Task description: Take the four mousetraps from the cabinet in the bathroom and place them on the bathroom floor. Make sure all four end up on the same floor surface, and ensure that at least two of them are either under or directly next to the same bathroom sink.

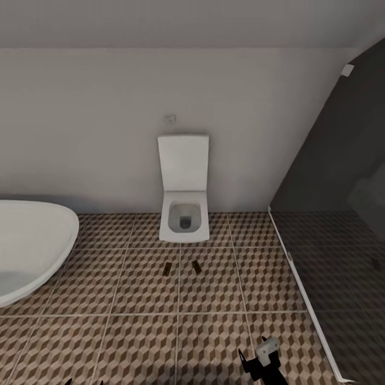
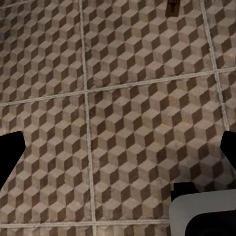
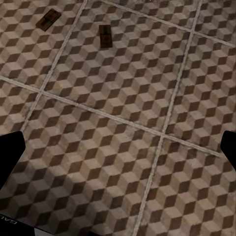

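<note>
1. Two mousetraps lie flat on the bathroom floor (image 1: 133,299), just in front of the toilet (image 1: 184,214), which serves as the reference landmark here.
2. The first mousetrap (image 1: 168,268) lies before the toilet's left front corner; the second mousetrap (image 1: 197,266) lies before its right front corner. They are near each other but apart, on adjoining tiles, with a grout line running between them.
3. Both traps rest on the same cube-patterned tiling, clear of the toilet base (neither touches it).
4. The right end effector (image 1: 263,357) appears at the lower edge of the head view, well apart from the toilet and nearer the robot than either trap. It is over bare tile, with nothing seen in its grip.
5. In the right wrist view, both traps (image 3: 48,19) (image 3: 105,36) lie well ahead of the dark fingertips (image 3: 10,157), which sit wide apart at the frame edges; this end effector is released.
6. In the left wrist view, one trap (image 2: 173,6) lies far ahead of the left end effector's fingertips (image 2: 10,160), likewise spread wide and empty.
7. A white bathtub (image 1: 27,251) stands left of the toilet; a dark glass partition (image 1: 331,224) stands to its right.
</note>
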You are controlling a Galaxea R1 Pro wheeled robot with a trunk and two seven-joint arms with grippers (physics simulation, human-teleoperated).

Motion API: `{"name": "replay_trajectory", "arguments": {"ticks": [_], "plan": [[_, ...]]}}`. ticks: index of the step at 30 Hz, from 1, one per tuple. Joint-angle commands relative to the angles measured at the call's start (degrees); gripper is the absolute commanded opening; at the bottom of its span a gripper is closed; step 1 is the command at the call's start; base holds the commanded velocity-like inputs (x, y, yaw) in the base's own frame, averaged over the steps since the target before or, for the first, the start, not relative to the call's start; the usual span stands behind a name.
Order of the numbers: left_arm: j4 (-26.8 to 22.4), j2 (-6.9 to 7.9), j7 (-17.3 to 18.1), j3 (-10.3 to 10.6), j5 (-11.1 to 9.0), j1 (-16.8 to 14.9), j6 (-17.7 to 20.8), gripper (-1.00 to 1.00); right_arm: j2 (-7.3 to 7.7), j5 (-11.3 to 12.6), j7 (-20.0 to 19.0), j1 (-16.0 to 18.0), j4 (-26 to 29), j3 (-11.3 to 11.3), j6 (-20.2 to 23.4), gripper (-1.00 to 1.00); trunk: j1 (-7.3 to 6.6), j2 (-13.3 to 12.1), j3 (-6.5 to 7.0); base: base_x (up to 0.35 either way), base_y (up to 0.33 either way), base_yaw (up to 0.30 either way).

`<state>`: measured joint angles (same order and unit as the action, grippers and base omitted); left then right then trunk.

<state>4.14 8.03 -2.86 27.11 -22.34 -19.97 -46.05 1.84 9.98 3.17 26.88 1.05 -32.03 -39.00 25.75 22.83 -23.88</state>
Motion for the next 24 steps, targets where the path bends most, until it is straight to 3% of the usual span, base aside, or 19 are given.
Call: {"name": "replay_trajectory", "arguments": {"ticks": [1,24], "plan": [[0.17,-0.03,-0.30,0.49,-0.07,-0.06,-0.26,1.00,0.00,0.30,0.26,0.02,0.00,-0.51,-0.11,1.00,0.03,0.09,0.02,0.000,0.000,0.000],[0.17,-0.03,-0.30,0.49,-0.07,-0.06,-0.26,1.00,0.00,0.30,0.26,0.02,0.00,-0.54,-0.11,1.00,0.03,0.09,2.16,0.000,0.000,0.000]]}}
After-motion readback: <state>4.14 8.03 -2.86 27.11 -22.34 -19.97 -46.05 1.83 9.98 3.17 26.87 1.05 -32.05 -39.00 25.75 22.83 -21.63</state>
